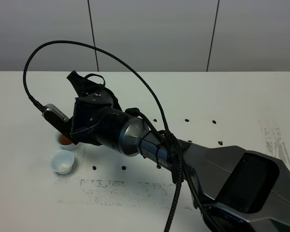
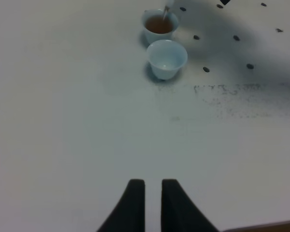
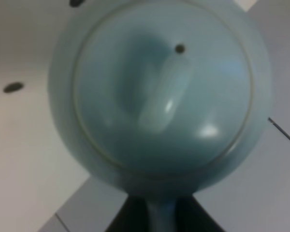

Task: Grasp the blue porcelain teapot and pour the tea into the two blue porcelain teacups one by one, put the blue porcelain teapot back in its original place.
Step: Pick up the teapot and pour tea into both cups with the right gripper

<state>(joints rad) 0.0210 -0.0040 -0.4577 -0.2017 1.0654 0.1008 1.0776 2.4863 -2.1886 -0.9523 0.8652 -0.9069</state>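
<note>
We log: right end effector (image 3: 159, 215) grips teapot (image 3: 159, 96) over filled cup (image 2: 160, 25); empty cup (image 2: 167, 58) just beside; left end effector (image 2: 153, 193) shut.

**Robotics laboratory, test station.** A plain white tabletop (image 1: 232, 96) bears scattered small black marker dots (image 1: 187, 120) and grey scuffed patches (image 1: 116, 186) where the surface is worn. Behind it stands a wall of flat grey panels (image 1: 154, 34) divided by thin vertical seams. A dark robot arm (image 1: 135, 137) with a metallic joint reaches across the tabletop from the right of the high view. A looping black cable (image 1: 87, 46) runs to a small box-shaped camera module (image 1: 55, 115) fixed near the arm's wrist.
</note>
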